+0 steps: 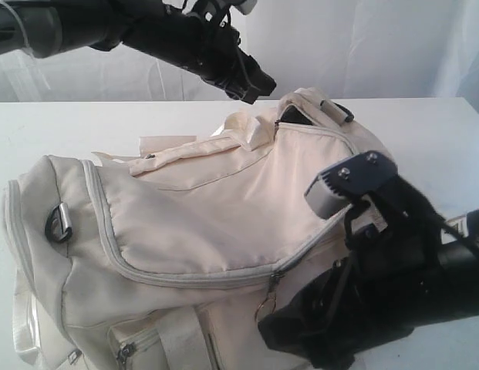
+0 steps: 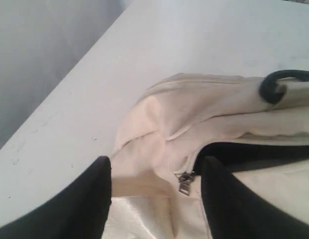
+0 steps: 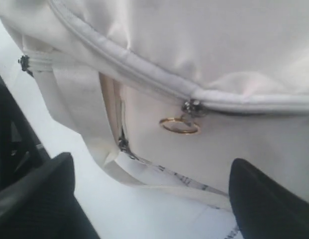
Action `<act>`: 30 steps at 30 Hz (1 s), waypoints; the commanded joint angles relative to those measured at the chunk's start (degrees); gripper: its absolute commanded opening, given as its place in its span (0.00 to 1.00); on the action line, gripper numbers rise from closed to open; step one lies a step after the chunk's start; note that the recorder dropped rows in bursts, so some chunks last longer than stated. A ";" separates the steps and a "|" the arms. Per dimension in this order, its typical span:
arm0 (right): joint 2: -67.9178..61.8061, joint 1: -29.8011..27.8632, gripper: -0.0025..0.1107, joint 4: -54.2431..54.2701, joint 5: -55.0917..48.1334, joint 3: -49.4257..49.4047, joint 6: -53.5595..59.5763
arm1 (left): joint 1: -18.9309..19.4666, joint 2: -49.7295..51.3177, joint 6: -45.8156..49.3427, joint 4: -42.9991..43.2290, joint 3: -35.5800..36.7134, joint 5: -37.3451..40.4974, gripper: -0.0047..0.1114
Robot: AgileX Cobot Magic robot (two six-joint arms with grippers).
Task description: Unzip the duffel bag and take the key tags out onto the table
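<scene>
Hovering over zipper pull (image 2: pixel 185 183), left claw (image 2: pixel 156 164) spread | duffel bag (image 2: pixel 194 109) interior dark, unreadable

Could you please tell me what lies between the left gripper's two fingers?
In the left wrist view, cream fabric of the duffel bag and a metal zipper pull lie within the open left gripper.

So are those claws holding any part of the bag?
Nothing is held. The left gripper is open by a zipper pull on the bag; the right gripper is open near a ring pull.
</scene>
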State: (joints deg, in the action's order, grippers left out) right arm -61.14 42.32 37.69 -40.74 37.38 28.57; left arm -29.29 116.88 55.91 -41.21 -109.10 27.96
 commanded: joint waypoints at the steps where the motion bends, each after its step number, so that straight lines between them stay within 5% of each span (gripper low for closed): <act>1: 4.10 -0.11 0.71 -12.74 -1.95 4.11 -10.07 | 0.11 -4.40 -5.61 3.93 -0.17 9.81 0.55; 4: 7.44 -0.11 0.71 -24.73 -2.82 6.16 -18.74 | 0.11 -6.79 -13.38 9.82 -0.17 17.07 0.47; 11: 13.06 -0.11 0.71 -44.01 -2.94 9.22 -33.26 | 0.11 -13.91 -18.24 11.69 5.43 22.77 0.04; 21: 11.33 -0.11 0.71 -51.71 -1.07 9.44 -39.19 | -2.34 -30.45 -18.51 4.52 24.65 25.65 0.04; 30: 4.16 -0.11 0.71 -51.33 4.94 9.44 -40.84 | -13.86 -44.50 -24.34 4.42 44.41 15.38 0.04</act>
State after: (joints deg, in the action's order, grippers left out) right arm -54.85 42.32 -13.36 -38.22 46.33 -11.58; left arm -39.81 75.45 34.38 -35.59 -69.55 46.37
